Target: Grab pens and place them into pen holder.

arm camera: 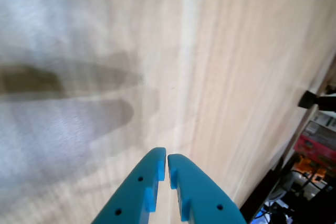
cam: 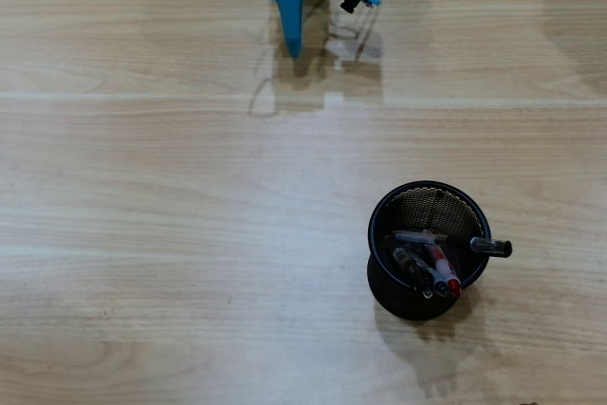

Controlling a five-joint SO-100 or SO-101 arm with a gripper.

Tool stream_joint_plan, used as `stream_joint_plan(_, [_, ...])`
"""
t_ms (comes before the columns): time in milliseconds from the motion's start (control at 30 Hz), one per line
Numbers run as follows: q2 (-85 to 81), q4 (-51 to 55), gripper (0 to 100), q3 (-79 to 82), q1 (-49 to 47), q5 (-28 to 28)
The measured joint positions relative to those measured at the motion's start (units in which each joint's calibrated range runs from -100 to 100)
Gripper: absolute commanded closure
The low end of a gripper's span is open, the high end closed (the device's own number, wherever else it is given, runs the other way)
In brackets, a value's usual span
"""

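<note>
Gripper (cam: 294,45) sat pressed together and empty at 12 o'clock overhead, pens (cam: 432,267) already in the holder (cam: 384,211) around 5.

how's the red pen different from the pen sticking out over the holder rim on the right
In the overhead view, the red pen has a red end and lies wholly inside the pen holder's rim, leaning toward the lower right. The other pen is clear with a dark end and sticks out past the rim on the right, lying nearly level across it. Both are slim and rest in the same black mesh cup.
</note>
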Motion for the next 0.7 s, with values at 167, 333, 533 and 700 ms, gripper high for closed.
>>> stream_joint_plan(167, [0.0,3.02,98,-0.71,1.91,1.25])
stream_joint_plan(333, [-0.08,3.02,98,-0.71,1.91,1.35])
stream_joint_plan(533, [-0.08,3.02,98,-0.71,1.91,1.35])
stream_joint_plan(700, [-0.08,1.55,98,-0.71,1.14,1.35])
